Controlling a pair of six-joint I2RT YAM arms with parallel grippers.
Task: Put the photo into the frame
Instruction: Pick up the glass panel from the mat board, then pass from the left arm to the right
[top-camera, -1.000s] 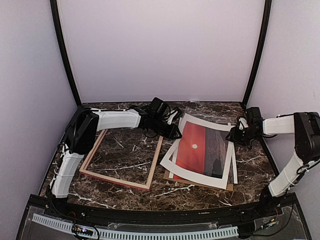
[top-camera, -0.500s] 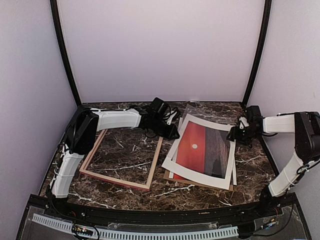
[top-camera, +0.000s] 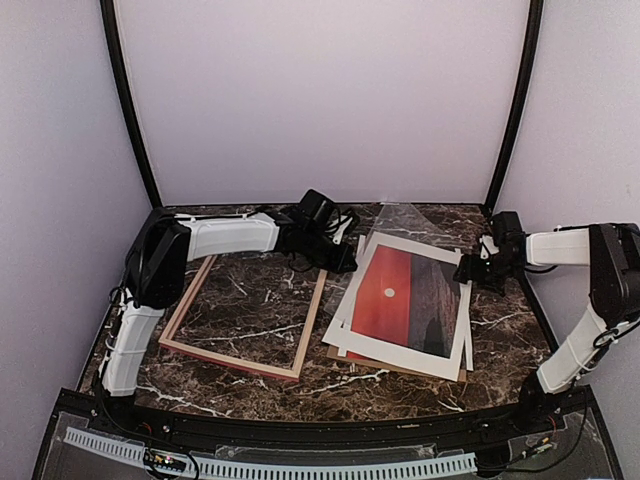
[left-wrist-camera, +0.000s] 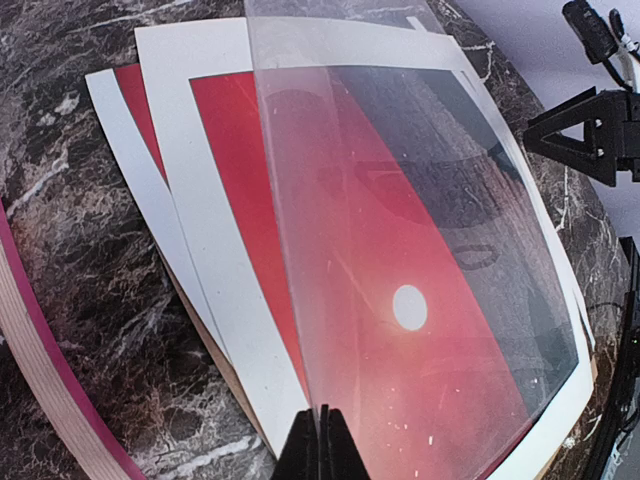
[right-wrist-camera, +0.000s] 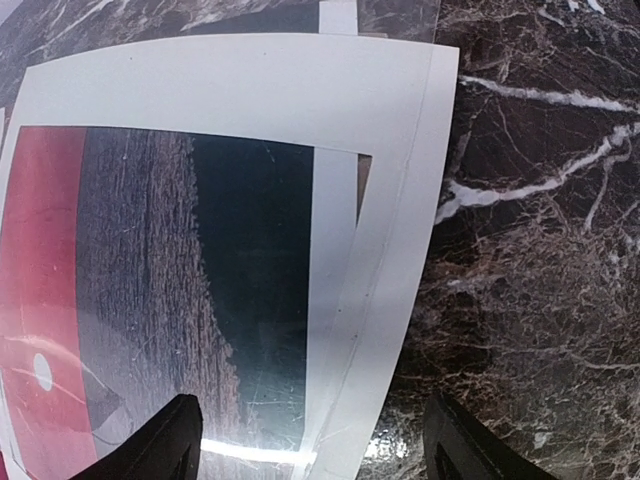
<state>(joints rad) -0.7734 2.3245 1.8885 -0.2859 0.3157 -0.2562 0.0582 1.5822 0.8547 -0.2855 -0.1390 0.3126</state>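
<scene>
The photo (top-camera: 400, 300), a red sunset print with a white sun, lies on the table's right half under a white mat board (top-camera: 412, 245). The wooden frame (top-camera: 228, 360) lies empty on the left; its pink rail shows in the left wrist view (left-wrist-camera: 30, 360). My left gripper (top-camera: 350, 265) is shut on the near-left edge of a clear sheet (left-wrist-camera: 400, 200) and holds it tilted up over the photo (left-wrist-camera: 230, 130). My right gripper (top-camera: 465, 272) is open just above the stack's right edge, its fingers (right-wrist-camera: 175, 440) straddling the mat board (right-wrist-camera: 250, 90) and the photo (right-wrist-camera: 150, 260).
A brown backing board (top-camera: 400, 368) lies under the stack, showing along its near edge. A second white board (left-wrist-camera: 110, 110) sticks out on the stack's left side. The right arm's gripper (left-wrist-camera: 590, 130) shows beyond the sheet. Dark posts stand at both back corners.
My left gripper has lifted the clear sheet's left edge, so the sheet now stands tilted up toward the back. The right gripper has barely moved.
</scene>
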